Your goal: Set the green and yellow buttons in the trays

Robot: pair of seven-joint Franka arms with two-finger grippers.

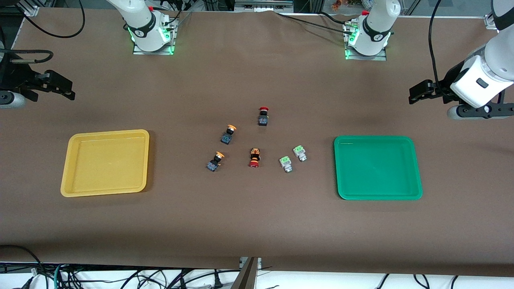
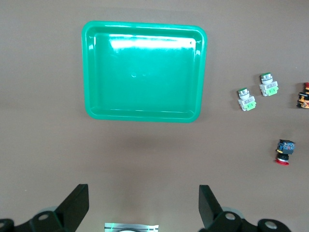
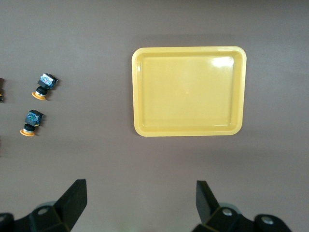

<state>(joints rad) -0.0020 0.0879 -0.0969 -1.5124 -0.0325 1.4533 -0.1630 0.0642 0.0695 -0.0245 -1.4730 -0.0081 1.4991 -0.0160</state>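
Observation:
Two yellow-capped buttons (image 1: 228, 134) (image 1: 215, 161) and two green-capped buttons (image 1: 299, 152) (image 1: 286, 163) lie mid-table between the yellow tray (image 1: 105, 162) and the green tray (image 1: 377, 167). Both trays hold nothing. My left gripper (image 1: 417, 94) hangs open and empty over bare table at the left arm's end; its wrist view shows the green tray (image 2: 145, 71) and green buttons (image 2: 246, 99) (image 2: 268, 85). My right gripper (image 1: 64, 89) hangs open and empty over the right arm's end; its wrist view shows the yellow tray (image 3: 188, 91) and yellow buttons (image 3: 43, 85) (image 3: 31, 122).
A red-capped button with a black body (image 1: 263, 116) stands farther from the front camera than the others. A red-capped button with an orange-black body (image 1: 254, 157) lies between the yellow and green pairs. Cables hang below the table's near edge.

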